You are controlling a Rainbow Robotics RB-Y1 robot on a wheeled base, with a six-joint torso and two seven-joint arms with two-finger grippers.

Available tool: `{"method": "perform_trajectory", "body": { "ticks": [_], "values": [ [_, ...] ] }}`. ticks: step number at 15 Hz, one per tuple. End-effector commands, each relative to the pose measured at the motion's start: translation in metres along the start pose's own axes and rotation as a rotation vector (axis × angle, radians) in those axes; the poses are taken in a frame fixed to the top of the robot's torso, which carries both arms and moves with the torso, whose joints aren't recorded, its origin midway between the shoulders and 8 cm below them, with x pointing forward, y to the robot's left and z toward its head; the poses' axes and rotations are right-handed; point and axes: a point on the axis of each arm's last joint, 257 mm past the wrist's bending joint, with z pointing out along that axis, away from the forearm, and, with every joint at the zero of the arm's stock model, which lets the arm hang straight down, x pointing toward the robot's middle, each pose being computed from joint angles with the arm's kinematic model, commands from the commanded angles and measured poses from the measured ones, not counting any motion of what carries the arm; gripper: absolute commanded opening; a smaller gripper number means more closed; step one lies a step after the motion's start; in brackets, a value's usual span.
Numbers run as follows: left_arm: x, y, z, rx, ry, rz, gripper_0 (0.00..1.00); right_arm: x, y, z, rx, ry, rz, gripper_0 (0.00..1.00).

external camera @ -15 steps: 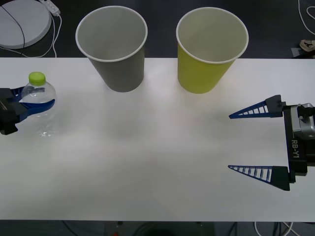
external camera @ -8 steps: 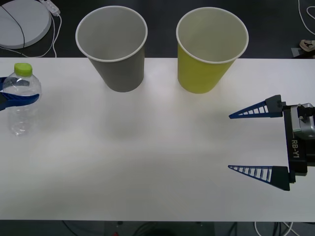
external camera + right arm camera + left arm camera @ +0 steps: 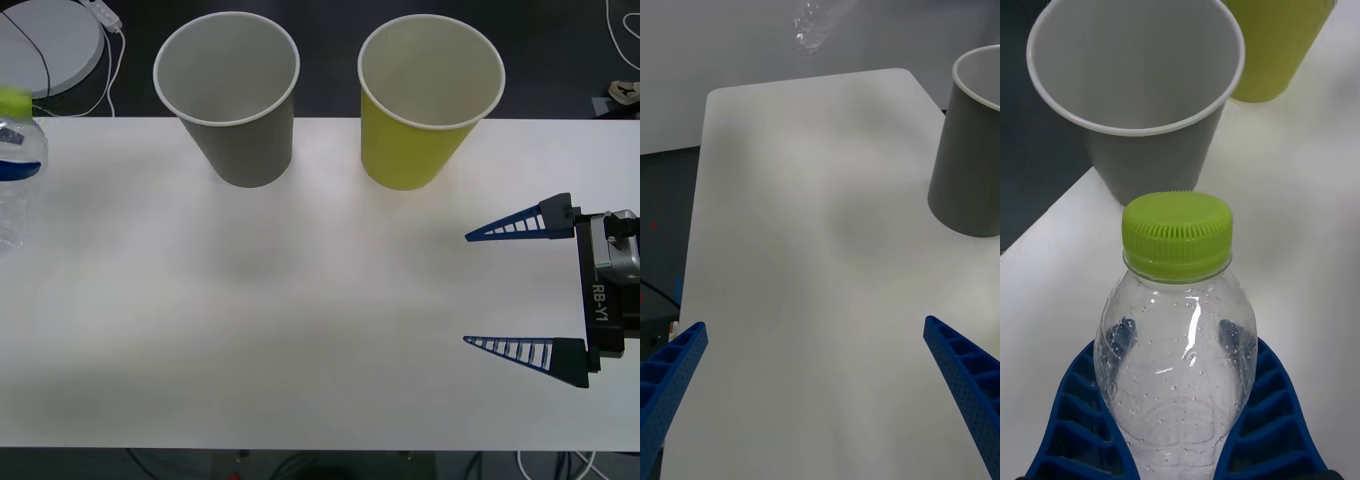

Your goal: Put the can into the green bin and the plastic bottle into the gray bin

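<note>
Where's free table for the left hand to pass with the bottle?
Bare table runs from its left edge to the open right hand, all in front of the gray bin and green bin. Tight spot: the gap between the bins. Left hand grips the bottle.

White table (image 3: 300,330) with the gray bin (image 3: 232,100) and green bin (image 3: 425,105) side by side

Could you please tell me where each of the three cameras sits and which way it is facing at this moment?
Front view: above the arms, looking down at the white table; open right claw at its right side.
Right wrist view: on the right arm, looking along the table past its open claw.
Left wrist view: on the left arm, facing the plastic bottle in the left claw.
All share the gray bin.
</note>
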Motion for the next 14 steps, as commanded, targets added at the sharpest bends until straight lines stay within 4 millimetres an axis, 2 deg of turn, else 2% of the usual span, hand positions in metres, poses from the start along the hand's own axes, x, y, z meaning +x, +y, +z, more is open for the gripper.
{"method": "perform_trajectory", "body": {
  "ticks": [1,5,7,10,14],
  "values": [
    [-0.012,0.018,-0.002,-0.026,-0.005,0.007,0.0,0.0,0.0,0.0,0.0,0.0,0.0,1.0],
    [-0.034,0.03,0.001,-0.05,-0.012,0.049,0.0,0.0,0.0,0.0,0.0,0.0,0.0,1.0],
    [-0.047,0.028,0.002,-0.037,-0.003,0.079,0.0,0.0,0.0,0.0,0.0,0.0,0.0,1.0],
    [-0.061,0.031,-0.007,-0.017,0.046,0.1,0.0,0.0,0.0,0.0,0.0,0.0,0.0,1.0],
    [-0.085,0.041,0.006,0.005,0.065,0.102,0.0,0.0,0.0,0.0,0.0,0.0,0.0,1.0]
  ]
}}
